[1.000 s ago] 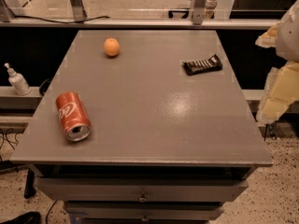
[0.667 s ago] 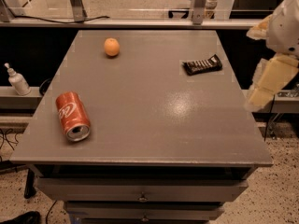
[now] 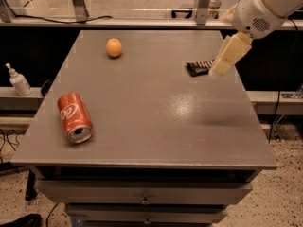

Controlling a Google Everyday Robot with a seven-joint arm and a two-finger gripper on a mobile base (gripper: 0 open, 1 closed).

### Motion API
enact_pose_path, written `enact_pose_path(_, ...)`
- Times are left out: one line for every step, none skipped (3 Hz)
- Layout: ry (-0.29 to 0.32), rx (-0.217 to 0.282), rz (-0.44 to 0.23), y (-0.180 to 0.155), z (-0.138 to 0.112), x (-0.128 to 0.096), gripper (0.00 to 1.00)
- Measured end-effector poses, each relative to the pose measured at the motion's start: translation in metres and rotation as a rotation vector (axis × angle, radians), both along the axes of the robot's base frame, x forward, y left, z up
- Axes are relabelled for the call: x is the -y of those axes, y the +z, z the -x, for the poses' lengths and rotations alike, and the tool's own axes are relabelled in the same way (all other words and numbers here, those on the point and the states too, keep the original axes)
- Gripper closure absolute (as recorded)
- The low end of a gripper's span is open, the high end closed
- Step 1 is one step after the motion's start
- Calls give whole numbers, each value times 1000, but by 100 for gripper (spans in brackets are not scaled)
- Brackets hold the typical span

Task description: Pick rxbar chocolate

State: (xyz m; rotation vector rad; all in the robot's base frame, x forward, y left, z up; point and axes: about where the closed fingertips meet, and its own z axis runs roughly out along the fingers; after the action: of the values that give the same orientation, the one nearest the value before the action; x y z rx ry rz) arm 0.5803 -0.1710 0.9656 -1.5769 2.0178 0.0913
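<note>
Hovering at the bar, no grasp yet

Passing the soda can (image 3: 75,117) at 8 o'clock on the table (image 3: 156,126) and the orange (image 3: 114,47) at 11, finding the chocolate bar (image 3: 198,68) flat at 2, right end overlapped by the gripper (image 3: 228,56). The jaws stand open, fingers well apart; cannot tell exactly how far. Judged: approach; next, lowering squarely across the bar.

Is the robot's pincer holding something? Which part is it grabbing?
No, it is holding nothing. The pincer is at the right end of the bar and hides that end. The bar lies flat on the table.
</note>
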Motion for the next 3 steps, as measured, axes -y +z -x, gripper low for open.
enact_pose_path(-32,-33,-101,-19,-53,-1,0)
enact_pose_path(-90,-100,-167,-62,-97,2,0)
enact_pose_path(-129,-124,-186,-96,-123,2,0)
